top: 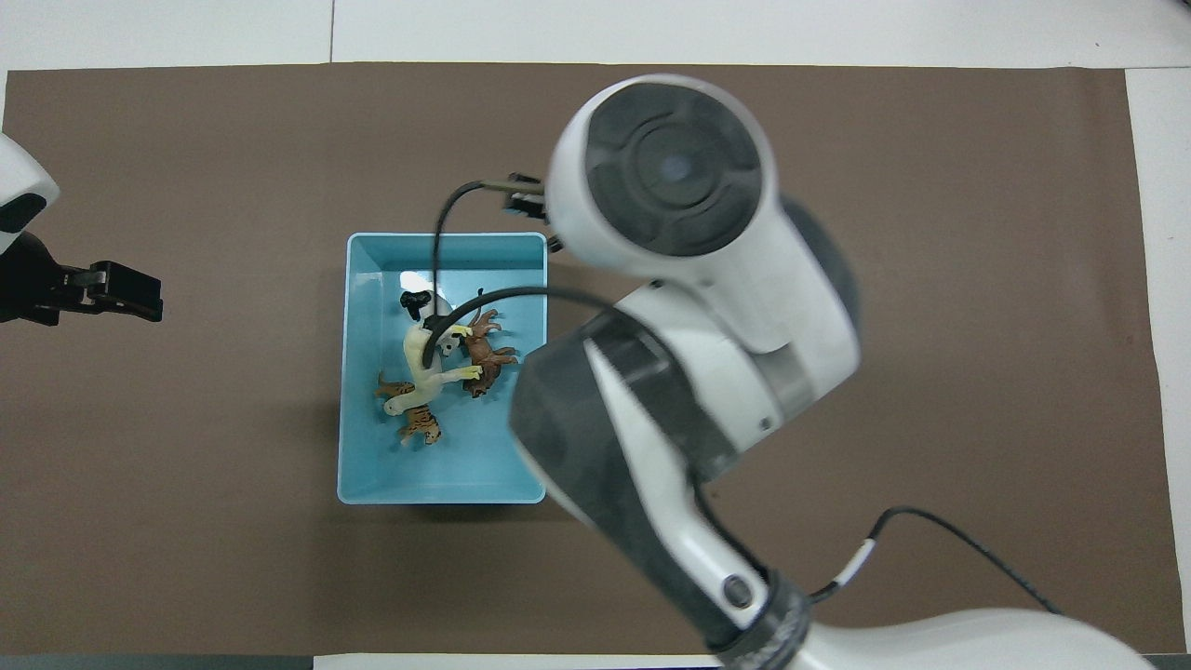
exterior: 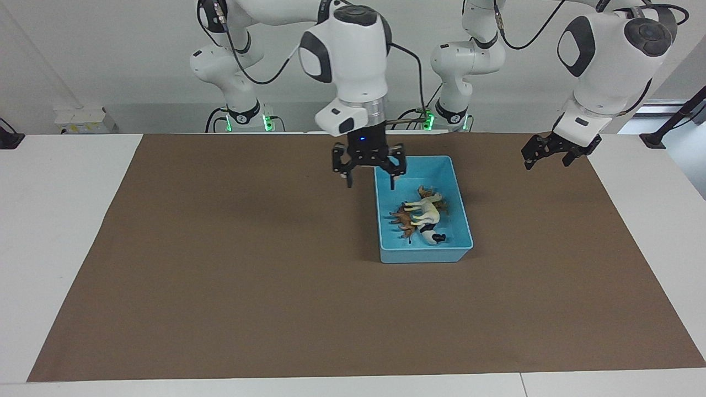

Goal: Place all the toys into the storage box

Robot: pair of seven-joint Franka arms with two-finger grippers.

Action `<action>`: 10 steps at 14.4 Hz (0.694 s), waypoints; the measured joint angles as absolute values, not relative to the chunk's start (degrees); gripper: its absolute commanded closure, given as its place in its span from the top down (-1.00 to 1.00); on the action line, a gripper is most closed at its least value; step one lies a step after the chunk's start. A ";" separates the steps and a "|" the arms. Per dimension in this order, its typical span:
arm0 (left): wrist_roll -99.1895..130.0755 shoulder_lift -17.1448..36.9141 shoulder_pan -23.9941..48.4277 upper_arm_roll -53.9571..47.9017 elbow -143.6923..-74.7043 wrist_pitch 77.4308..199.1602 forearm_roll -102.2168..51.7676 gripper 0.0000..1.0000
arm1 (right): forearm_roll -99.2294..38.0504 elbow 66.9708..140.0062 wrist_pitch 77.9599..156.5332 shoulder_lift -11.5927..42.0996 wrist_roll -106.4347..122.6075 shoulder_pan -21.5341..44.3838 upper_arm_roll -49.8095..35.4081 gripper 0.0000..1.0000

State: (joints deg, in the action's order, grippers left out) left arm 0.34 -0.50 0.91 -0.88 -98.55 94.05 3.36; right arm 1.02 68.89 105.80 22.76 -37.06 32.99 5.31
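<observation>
The light blue storage box sits on the brown mat and holds the toys. A cream horse lies across the others. The orange tiger is partly under it, at the end of the pile nearer the robots. A brown lion lies beside the horse, and the panda at the pile's farther end. My right gripper hangs open and empty over the box's wall toward the right arm's end. My left gripper waits open above the mat.
The brown mat covers most of the white table. In the overhead view my right arm hides the mat beside the box. A power strip lies at the table's edge near the right arm's base.
</observation>
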 measured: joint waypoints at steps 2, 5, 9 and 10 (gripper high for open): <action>0.34 -0.50 0.91 -0.88 -98.55 94.05 3.36 1.00 | 0.89 68.99 103.10 21.92 -23.94 26.04 5.33 1.00; 0.34 -0.50 0.91 -0.88 -98.55 94.06 3.36 1.00 | 0.90 70.22 100.46 20.73 -10.66 18.27 5.38 1.00; 0.34 -0.50 0.91 -0.88 -98.55 94.06 3.36 1.00 | 0.88 75.11 97.22 16.98 -1.08 8.72 5.40 1.00; 0.34 -0.50 0.91 -0.88 -98.55 94.06 3.36 1.00 | 0.88 76.05 95.22 15.82 -0.18 6.91 5.38 1.00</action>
State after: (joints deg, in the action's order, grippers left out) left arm 0.34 -0.50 0.91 -0.88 -98.55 94.06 3.36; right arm 0.88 76.05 95.22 15.82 -0.18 6.91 5.38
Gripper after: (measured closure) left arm 0.000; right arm 0.000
